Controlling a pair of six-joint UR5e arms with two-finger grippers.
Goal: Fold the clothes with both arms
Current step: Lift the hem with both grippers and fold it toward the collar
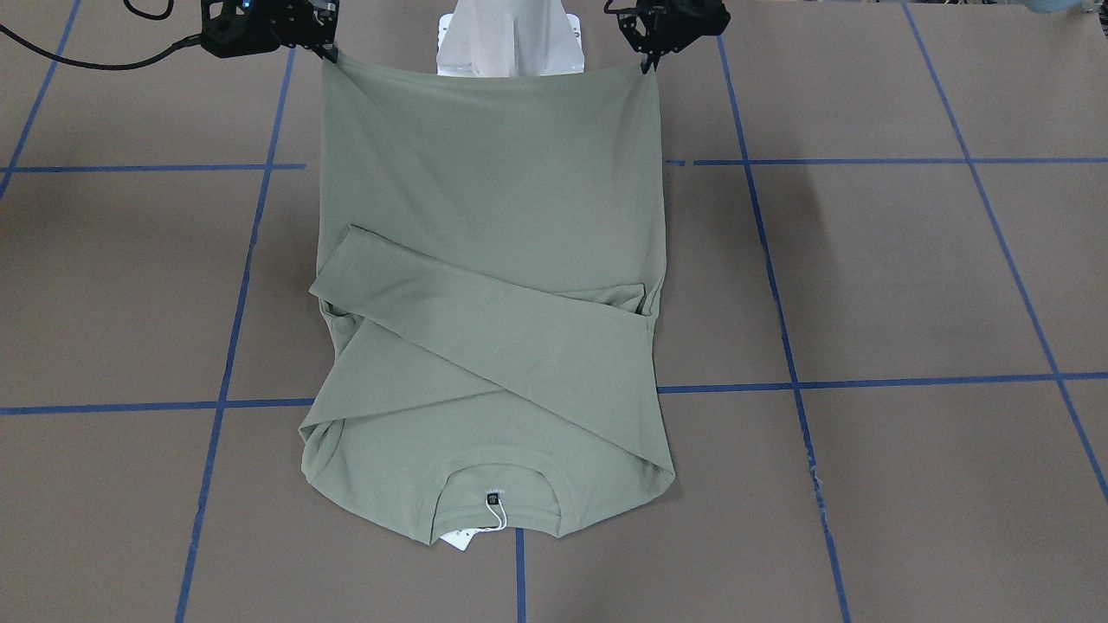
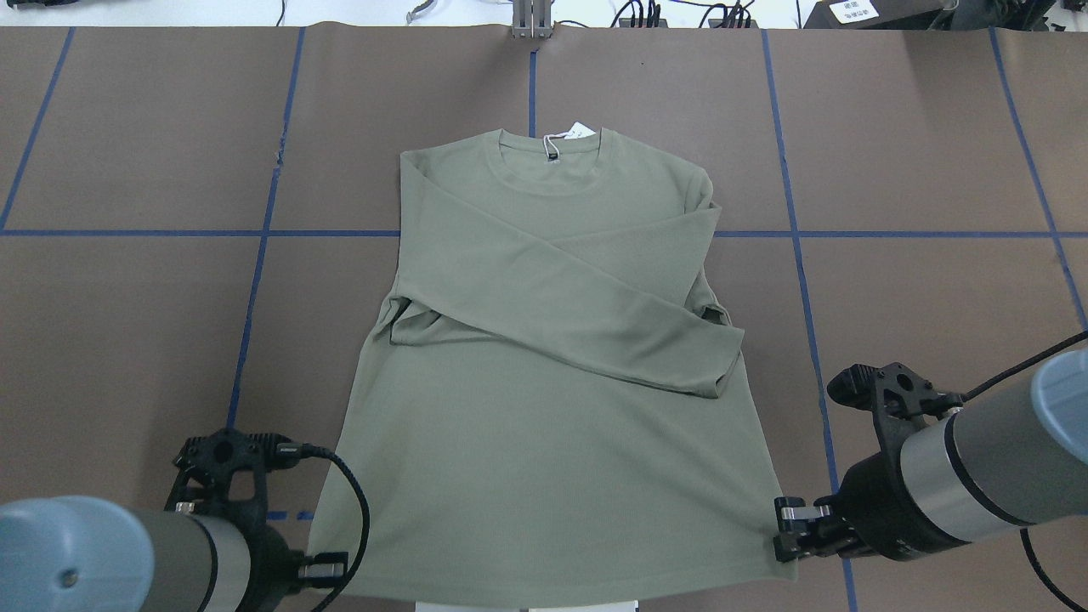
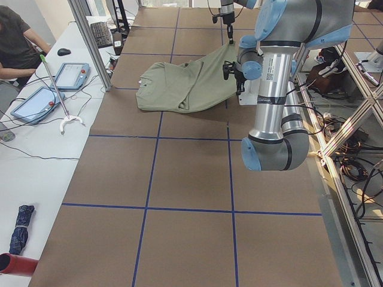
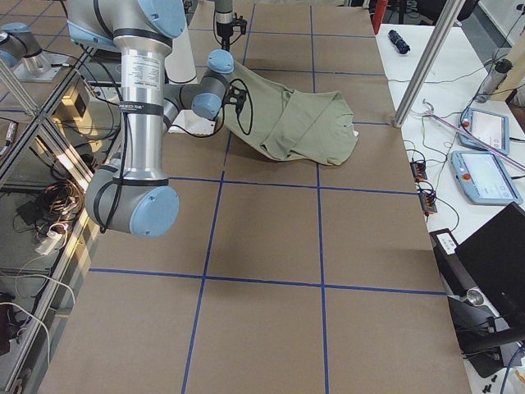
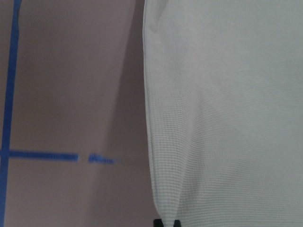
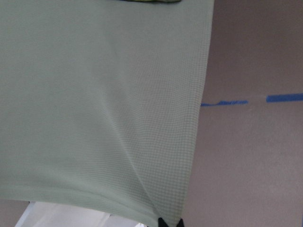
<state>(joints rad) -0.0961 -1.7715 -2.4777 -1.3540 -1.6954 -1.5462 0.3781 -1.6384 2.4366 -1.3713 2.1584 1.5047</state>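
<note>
The sage-green shirt [image 1: 485, 199] lies collar-away from the robot, with both long sleeves crossed over its chest [image 2: 561, 289]. Its neck label [image 1: 492, 498] and white hang tag [image 1: 456, 540] show at the collar. My left gripper [image 2: 327, 571] is shut on one hem corner and my right gripper [image 2: 786, 527] is shut on the other. The hem hangs raised off the table between them, sagging a little, as the left-side view shows on the shirt [image 3: 179, 86]. In each wrist view, fabric [image 5: 227, 94] [image 6: 94, 94] runs down into the pinched fingertips at the bottom edge.
Brown table paper carries a grid of blue tape lines [image 1: 866, 161]. The white pedestal base [image 1: 509, 39] stands just behind the raised hem. A person [image 3: 18, 42] sits at a side desk with tablets [image 3: 72, 75]. A dark folded umbrella [image 3: 19, 230] lies on that desk.
</note>
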